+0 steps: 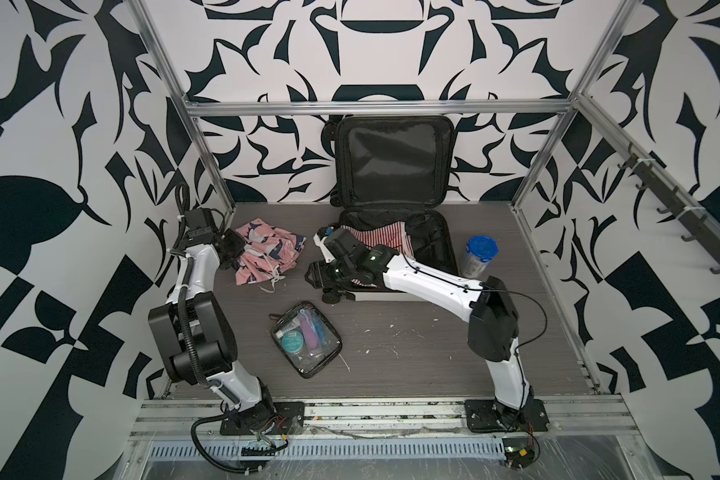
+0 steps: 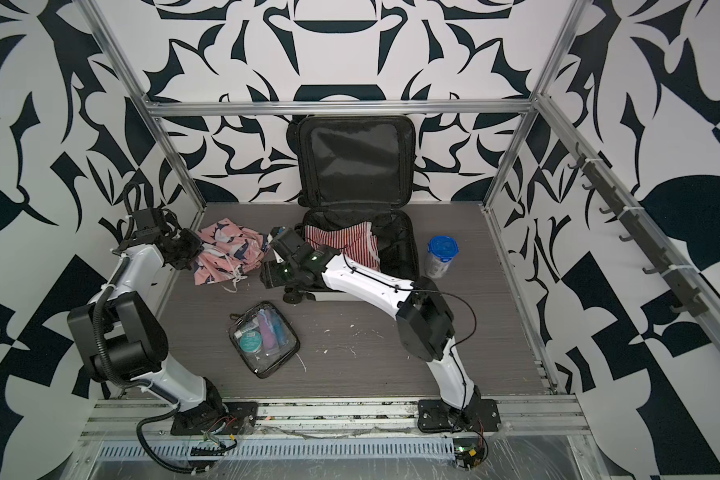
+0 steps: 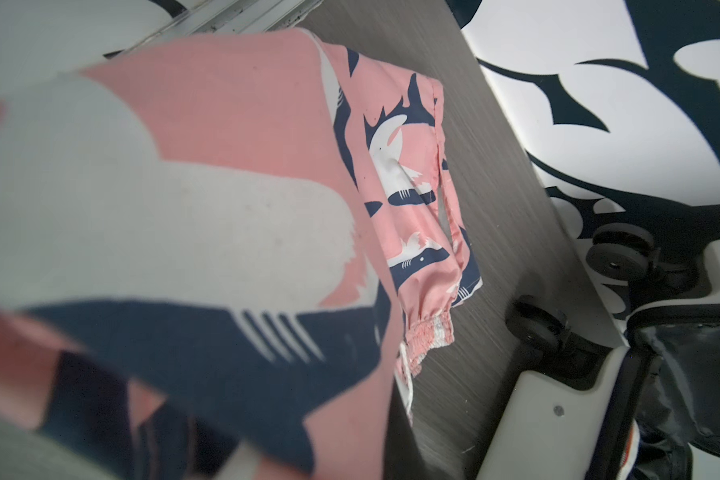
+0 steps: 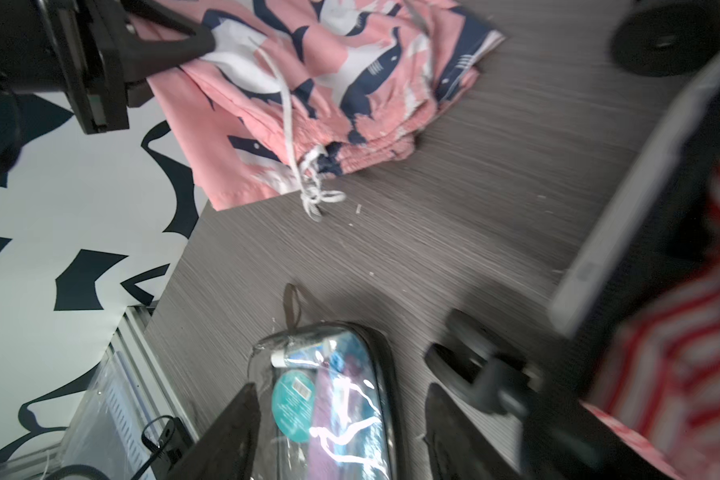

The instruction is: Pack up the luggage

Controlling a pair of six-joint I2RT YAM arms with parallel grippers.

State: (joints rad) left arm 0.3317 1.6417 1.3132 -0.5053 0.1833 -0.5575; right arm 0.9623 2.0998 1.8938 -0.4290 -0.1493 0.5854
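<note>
Your luggage (image 1: 395, 162) is sitting at the back of the tabletop (image 1: 412, 345), wide open. Its lid is standing upright against the back wall, and its base is lying flat in front with the black lining facing up. Its long axis is running side to side across the tabletop, and the wheels (image 3: 618, 257) are pointing toward your left arm's side. A red-and-white striped cloth (image 1: 377, 235) is lying bunched in the base, toward the wheel end.

Your left fingers (image 4: 196, 37) are pinching shut on an edge of the pink shark-print shorts (image 1: 267, 253), which are hanging partly lifted off the tabletop just left of the luggage. In the left wrist view the fabric is filling most of the picture.

Your right arm is reaching across the front of the base. Your right fingers (image 4: 233, 432) are hanging moderately wide and gripping nothing, just off the front wheel corner. The right wrist view is showing the clear toiletry pouch (image 1: 306, 338) framed between them. The pouch is lying on the tabletop nearer the front, apart from the luggage. A blue-lidded canister (image 1: 480, 257) is standing upright just beside the luggage on the right.
</note>
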